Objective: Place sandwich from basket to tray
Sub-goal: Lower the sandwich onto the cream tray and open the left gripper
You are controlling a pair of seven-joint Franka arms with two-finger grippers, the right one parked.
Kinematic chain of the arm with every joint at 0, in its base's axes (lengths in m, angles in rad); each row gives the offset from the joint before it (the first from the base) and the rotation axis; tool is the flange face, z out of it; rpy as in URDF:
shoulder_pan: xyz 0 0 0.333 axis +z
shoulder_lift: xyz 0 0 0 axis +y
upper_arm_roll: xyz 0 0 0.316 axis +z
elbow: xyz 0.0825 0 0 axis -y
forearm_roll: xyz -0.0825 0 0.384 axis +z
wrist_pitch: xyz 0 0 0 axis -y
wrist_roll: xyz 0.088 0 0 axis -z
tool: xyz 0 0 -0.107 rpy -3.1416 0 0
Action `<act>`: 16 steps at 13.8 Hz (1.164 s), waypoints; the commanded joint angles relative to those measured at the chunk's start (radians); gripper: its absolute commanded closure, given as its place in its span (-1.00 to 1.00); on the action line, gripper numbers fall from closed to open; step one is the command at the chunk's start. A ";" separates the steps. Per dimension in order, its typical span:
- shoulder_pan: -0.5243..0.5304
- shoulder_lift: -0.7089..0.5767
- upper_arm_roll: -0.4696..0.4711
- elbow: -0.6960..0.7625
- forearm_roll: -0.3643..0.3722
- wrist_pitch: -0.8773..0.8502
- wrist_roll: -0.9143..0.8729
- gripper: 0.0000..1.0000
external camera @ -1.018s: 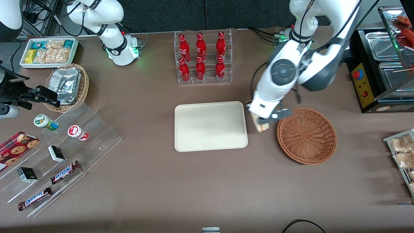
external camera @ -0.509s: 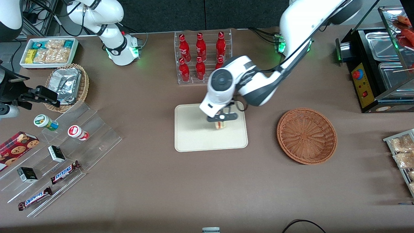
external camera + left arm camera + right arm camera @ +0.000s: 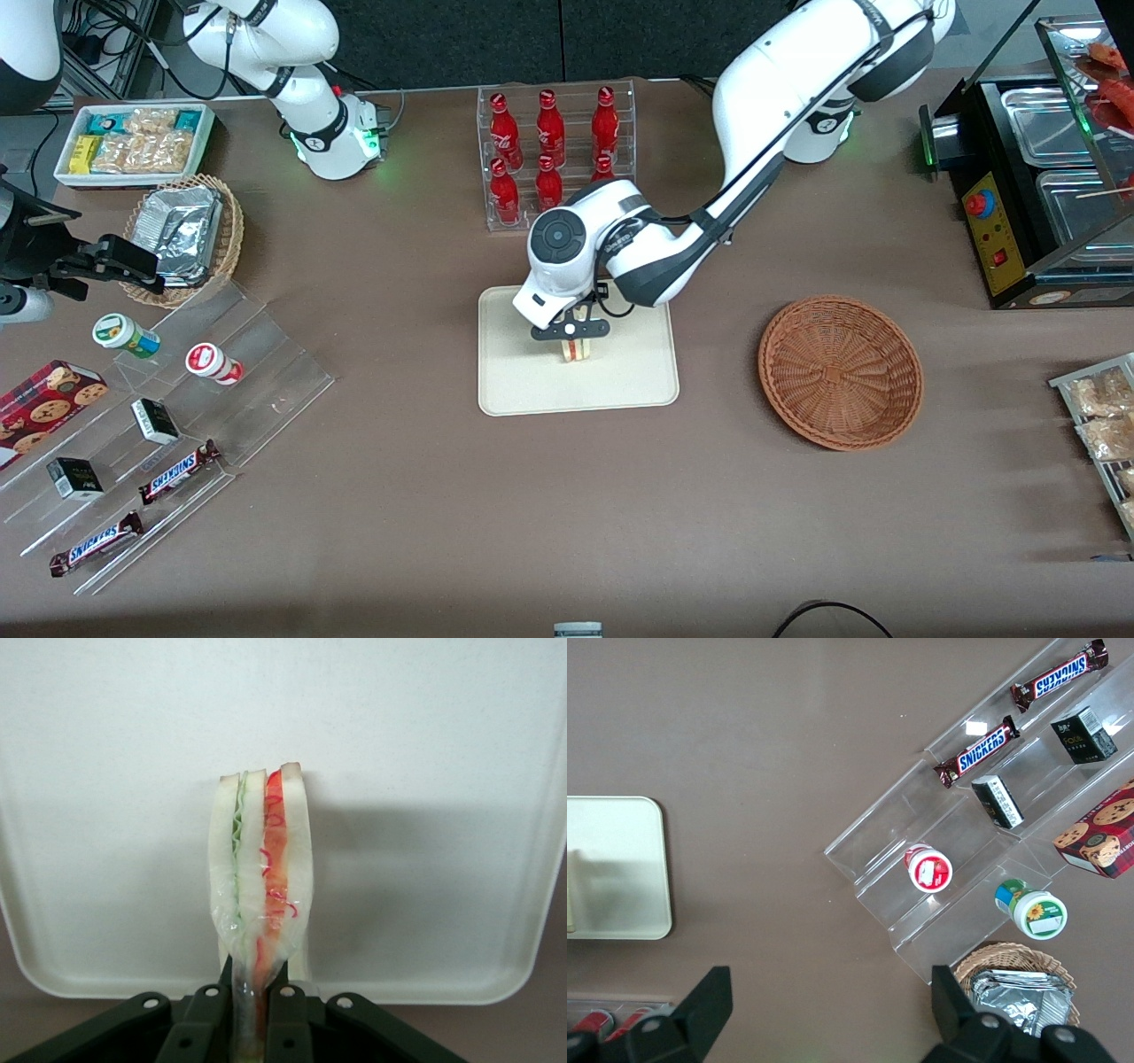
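You have the sandwich out of the basket, which sits bare on the worktop toward the working arm's end, and your end effector is clamped on the wedge over the tray. What is left, by my reading, is setting it down and letting go; whether its tip touches the tray I cannot tell. The wrist view shows soft pale bread slices with green and red filling under a clear film wrap, against smooth cream plastic with a low rounded rim; the basket is coarse reddish-brown wicker.

Glossy white arm with dark grey joint bands, round grey cap, black two-finger hand.
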 commanded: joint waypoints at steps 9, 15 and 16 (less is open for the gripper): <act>-0.029 0.035 0.048 0.038 0.034 0.015 -0.023 0.78; -0.030 0.031 0.057 0.041 0.034 0.015 -0.023 -0.84; -0.030 0.028 0.057 0.045 0.034 0.015 -0.022 -0.98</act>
